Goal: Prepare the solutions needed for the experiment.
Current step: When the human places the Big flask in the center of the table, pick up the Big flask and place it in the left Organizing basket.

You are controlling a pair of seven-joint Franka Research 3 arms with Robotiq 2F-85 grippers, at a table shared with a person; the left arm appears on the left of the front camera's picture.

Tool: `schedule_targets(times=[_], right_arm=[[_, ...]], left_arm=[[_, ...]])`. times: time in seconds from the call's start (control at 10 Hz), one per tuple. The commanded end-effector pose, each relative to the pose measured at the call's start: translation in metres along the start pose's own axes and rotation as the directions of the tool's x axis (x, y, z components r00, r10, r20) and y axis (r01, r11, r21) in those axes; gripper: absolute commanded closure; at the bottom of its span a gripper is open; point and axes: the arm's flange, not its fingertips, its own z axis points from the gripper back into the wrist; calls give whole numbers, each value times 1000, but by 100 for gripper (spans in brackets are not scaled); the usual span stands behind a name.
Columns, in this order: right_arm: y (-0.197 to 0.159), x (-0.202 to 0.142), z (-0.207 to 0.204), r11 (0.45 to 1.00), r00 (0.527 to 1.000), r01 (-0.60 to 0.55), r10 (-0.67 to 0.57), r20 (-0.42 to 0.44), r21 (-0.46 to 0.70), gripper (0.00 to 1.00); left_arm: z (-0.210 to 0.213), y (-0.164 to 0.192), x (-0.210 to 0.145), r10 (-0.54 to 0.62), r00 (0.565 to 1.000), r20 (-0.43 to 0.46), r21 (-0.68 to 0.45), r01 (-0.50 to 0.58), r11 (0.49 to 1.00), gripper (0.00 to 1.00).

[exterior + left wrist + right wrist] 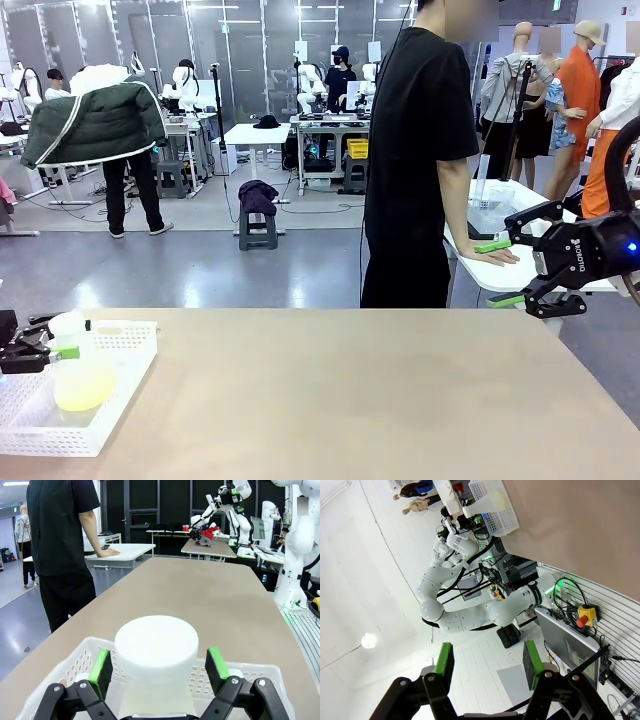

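A frosted conical flask [84,368] stands in a white perforated tray [128,345] at the table's front left. A shallow layer of pale yellow-green solution [80,395] lies in its bottom. My left gripper [72,338] reaches in level from the left and is open. Its green pads [101,665] stand on either side of the flask's white round cap [156,642], with a thin gap on each side. Off the table's far right corner my right gripper [500,272] hangs in the air, open, with nothing between its fingers [445,664].
The tan table [350,400] stretches bare from the tray to the right. A person [415,160] in black stands beyond the far edge, one hand resting on a white side table [470,235] close to my right gripper.
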Motion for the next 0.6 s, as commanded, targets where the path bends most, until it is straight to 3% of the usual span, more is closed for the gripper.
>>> schedule_targets(times=[0.0,0.5], right_arm=[[1,-1,1,1000,1000,-5,5,-1,4,30],[1,-1,1,1000,1000,-5,5,-1,4,30]], left_arm=[[12,-5,2,-4,999,-36,-19,3,1000,1],[49,-23,11,-45,997,-69,4,46,999,1]])
